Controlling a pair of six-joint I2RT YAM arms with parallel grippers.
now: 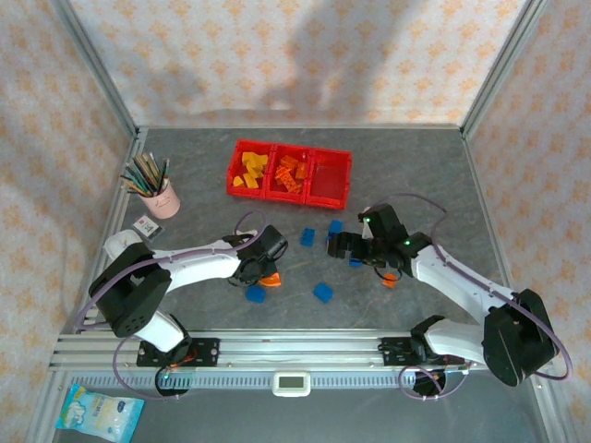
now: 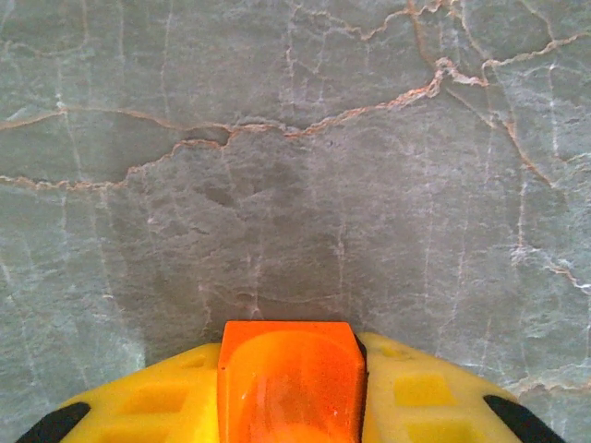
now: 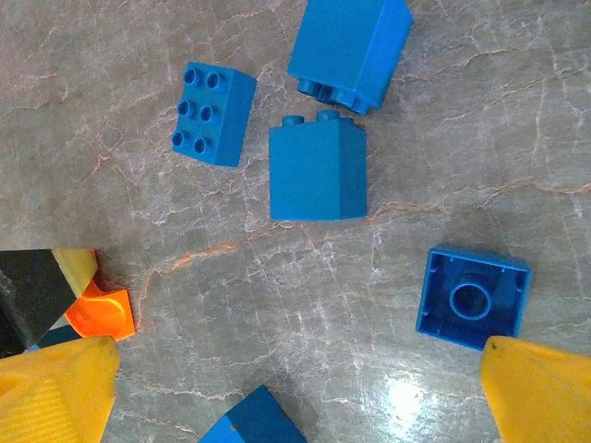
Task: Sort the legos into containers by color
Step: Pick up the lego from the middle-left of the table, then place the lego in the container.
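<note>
Left end effector closed on 1 orange lego, low over the table. Right end effector open above 5 blue legos lying loose. Red containers beyond hold yellow and orange pieces

No readable text, packet print — too small

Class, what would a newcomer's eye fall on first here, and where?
The bright red containers at the far middle of the table stand out first, holding yellow legos and orange legos. Then come the blue legos scattered on the table, and the orange brick clamped in the left gripper.
</note>
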